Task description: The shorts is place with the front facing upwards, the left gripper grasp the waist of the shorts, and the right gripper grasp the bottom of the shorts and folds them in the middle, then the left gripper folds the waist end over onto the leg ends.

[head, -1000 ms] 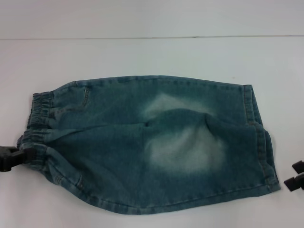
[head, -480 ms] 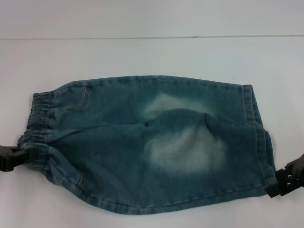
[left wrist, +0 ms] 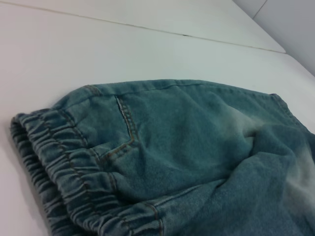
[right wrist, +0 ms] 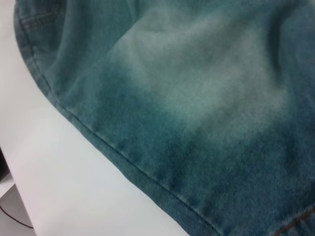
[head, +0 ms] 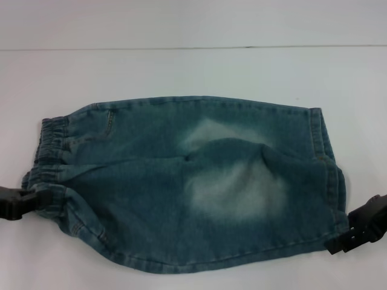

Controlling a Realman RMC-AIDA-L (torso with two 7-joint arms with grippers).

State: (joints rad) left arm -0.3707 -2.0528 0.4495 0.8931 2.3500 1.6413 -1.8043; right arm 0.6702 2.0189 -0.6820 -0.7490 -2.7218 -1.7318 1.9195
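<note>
- Broadly, one white table [head: 193, 66] carries everything, and its bare surface shows on every side of the cloth.
- One pair of blue denim shorts [head: 187, 181] lies flat on the table, lengthwise across the head view. The elastic waist [head: 51, 151] is toward the robot's left and the leg ends [head: 329, 175] toward its right. A pale faded patch sits near the middle of the cloth.
- Nothing here is a container; the shorts rest straight on the table.
- From the left wrist view, the gathered waist [left wrist: 64, 172] and a stitched pocket seam show close up.
- The right wrist view is filled by the shorts [right wrist: 197, 98], with a stitched edge running over the white table [right wrist: 59, 187].
- Two claws are in view, one at each end of the shorts.
- The right claw [head: 357, 232] touches the near corner of the leg ends; I cannot tell if it is clenched or released.
- The left claw [head: 24, 202] touches the near corner of the waist; it has closed on the cloth.
</note>
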